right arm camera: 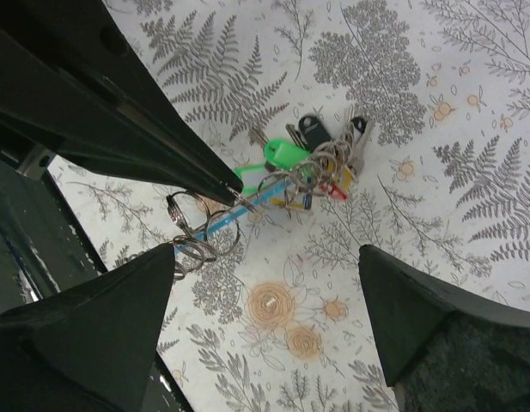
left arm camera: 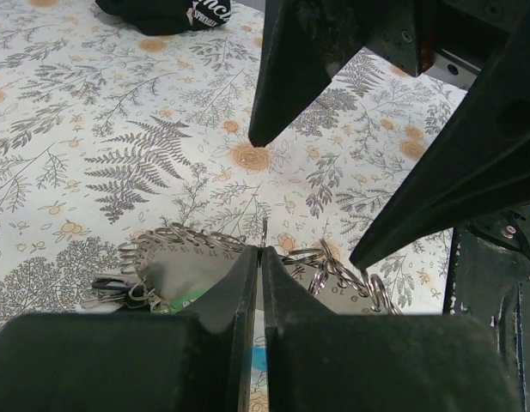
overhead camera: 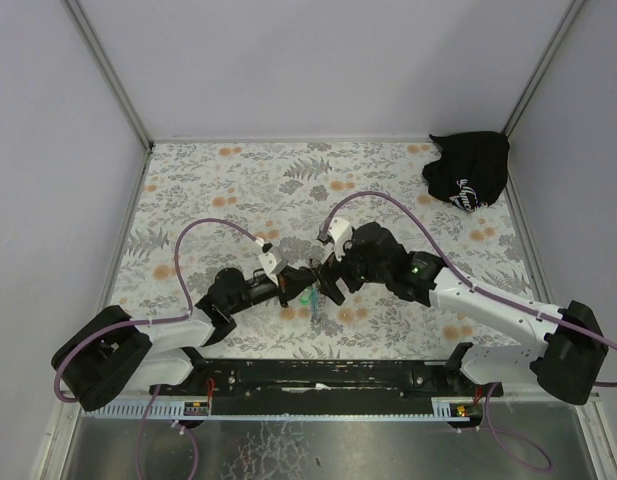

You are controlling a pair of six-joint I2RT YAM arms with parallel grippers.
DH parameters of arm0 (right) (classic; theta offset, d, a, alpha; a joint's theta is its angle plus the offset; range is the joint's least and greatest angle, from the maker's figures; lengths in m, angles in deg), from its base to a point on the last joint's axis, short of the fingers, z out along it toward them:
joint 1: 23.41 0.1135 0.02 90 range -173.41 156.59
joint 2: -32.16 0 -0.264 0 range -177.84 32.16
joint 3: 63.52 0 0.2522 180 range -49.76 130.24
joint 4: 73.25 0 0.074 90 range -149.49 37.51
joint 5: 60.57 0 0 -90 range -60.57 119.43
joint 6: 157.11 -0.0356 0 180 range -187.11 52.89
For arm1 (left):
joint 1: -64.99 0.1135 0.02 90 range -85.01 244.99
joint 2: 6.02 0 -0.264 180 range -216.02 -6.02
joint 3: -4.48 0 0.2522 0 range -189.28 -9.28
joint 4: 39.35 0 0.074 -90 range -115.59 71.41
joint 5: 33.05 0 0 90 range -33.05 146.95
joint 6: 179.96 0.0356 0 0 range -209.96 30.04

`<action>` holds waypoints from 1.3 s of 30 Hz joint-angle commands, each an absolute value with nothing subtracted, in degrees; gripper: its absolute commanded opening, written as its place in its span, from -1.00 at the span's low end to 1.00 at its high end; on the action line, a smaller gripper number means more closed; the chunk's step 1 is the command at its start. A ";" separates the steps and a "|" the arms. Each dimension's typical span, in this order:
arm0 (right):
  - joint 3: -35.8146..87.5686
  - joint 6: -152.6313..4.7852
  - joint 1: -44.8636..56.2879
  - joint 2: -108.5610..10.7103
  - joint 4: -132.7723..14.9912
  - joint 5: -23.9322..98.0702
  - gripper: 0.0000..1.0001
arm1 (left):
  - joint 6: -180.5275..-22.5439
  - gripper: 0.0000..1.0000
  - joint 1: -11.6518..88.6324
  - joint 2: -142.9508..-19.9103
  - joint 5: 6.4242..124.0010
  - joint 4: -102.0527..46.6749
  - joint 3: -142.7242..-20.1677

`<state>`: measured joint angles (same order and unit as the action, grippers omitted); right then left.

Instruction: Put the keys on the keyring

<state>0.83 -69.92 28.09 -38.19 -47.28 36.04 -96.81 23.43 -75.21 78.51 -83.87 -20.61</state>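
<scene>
Two claws, the left claw (left arm camera: 260, 251) and right claw (right arm camera: 266, 250), one keyring (right arm camera: 290, 176), one black bag (overhead camera: 470, 172).

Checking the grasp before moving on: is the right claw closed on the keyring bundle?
No, the right claw stands wide open, its fingers spread far apart, and the keyring bundle lies ahead of the gap.

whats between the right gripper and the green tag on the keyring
In the right wrist view, bare flowered cloth, then the blue strap and ring chain crossing just below the green tag.
</scene>
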 commanded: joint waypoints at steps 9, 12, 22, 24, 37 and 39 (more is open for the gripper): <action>2.67 -70.47 28.45 -29.95 -36.64 17.84 0.98 | -96.46 -1.00 23.81 -75.40 80.41 -94.11 -19.19; 2.91 -73.97 26.99 -30.67 -34.11 12.43 0.98 | -96.55 -1.00 23.83 -76.04 81.26 -94.98 -19.10; -6.95 -85.65 11.31 -26.08 -39.15 4.27 0.97 | -97.04 -1.00 24.27 -75.72 80.87 -95.22 -18.94; -7.97 -87.76 6.98 -27.18 -39.69 3.93 0.98 | -97.84 -1.00 24.29 -76.25 80.86 -96.25 -18.81; -11.12 -104.38 -16.24 -42.53 -50.28 3.19 0.65 | -98.92 -1.00 24.29 -76.19 80.61 -97.48 -17.92; -11.16 -104.76 -18.92 -44.90 -51.43 5.12 0.61 | -98.84 -1.00 24.22 -76.15 80.53 -97.40 -17.89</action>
<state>-11.12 -100.06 -14.31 -41.86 -46.08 5.61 -98.67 23.91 -77.05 80.96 -90.34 -18.25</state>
